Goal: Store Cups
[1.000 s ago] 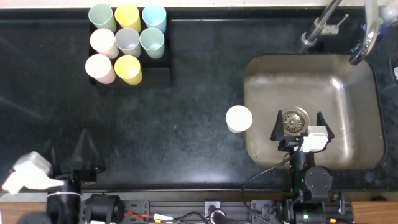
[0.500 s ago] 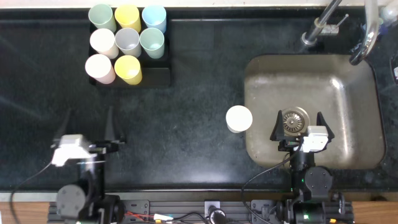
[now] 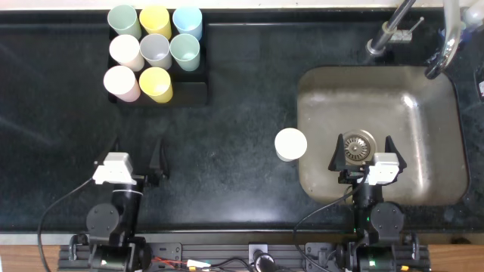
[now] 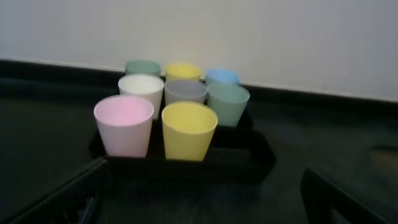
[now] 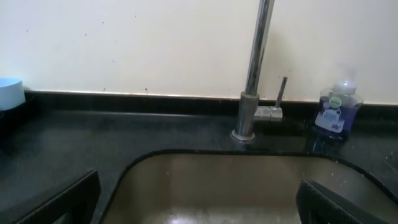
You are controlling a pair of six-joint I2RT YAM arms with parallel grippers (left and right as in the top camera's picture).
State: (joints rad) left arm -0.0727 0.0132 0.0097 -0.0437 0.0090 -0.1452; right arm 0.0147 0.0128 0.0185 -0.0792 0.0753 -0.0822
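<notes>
White cup [image 3: 290, 143], the one piece not yet stored, stands on the black counter [image 3: 227, 151] just beside the left rim of the sink [image 3: 318, 98], well apart from the others. We judge it to be a light, thin-walled plastic tumbler, smooth and tapered. It would likely skid or tip if nudged, and flex if squeezed hard. From above we cannot tell whether its mouth faces up. We would take it across the upper wall, one finger on each side, with a gentle squeeze, and keep it level on the way over.

Eight other cups [image 3: 155, 49] sit in the black tray [image 3: 190, 92] at the counter's far left, and the tray's near right slot is bare, which we take as the cup's place.

Nearest the loose cup, the right gripper [image 3: 364, 151] hangs over the sink with its jaws apart and nothing between them. Our left gripper [image 3: 138, 155] is likewise spread wide and empty, facing the tray.
</notes>
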